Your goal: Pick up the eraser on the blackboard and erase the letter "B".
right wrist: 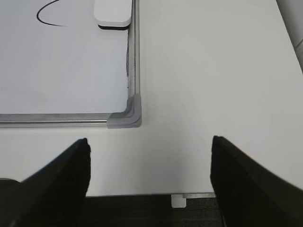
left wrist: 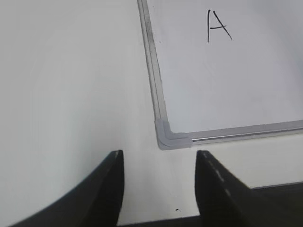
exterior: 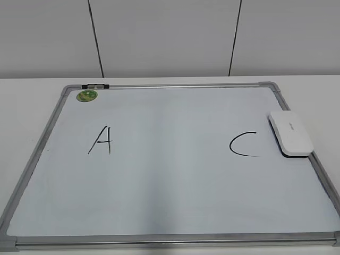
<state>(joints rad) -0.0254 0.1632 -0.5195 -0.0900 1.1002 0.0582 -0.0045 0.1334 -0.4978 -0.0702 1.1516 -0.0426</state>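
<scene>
Nearest the exterior camera, the front rail of the blackboard [exterior: 159, 241] is seen running along the bottom edge, its silver-grey frame lying flat on a white table [exterior: 32, 85]. Grey plastic corners are noted at the near left corner in the left wrist view [left wrist: 168, 137] and at the near right corner in the right wrist view [right wrist: 128, 116].

On the writing surface two black letters are recorded: an "A" [exterior: 101, 141] on the left half and a "C" [exterior: 243, 144] on the right half. Between them the surface is seen as plain white; the letter "B" cannot be made out in any view.

The eraser [exterior: 290, 134] is found lying flat at the right edge of the board, just beside the "C", white top up, its dark underside showing as a thin band along the near side. It is held by neither arm.

A round green sticker [exterior: 87, 95] is noted near the far left corner.

The left gripper [left wrist: 160, 158] is seen spread, nothing between its dark fingers, over the table just off the near left corner. The right gripper [right wrist: 150, 146] is likewise spread wide and empty, off the near right corner.
</scene>
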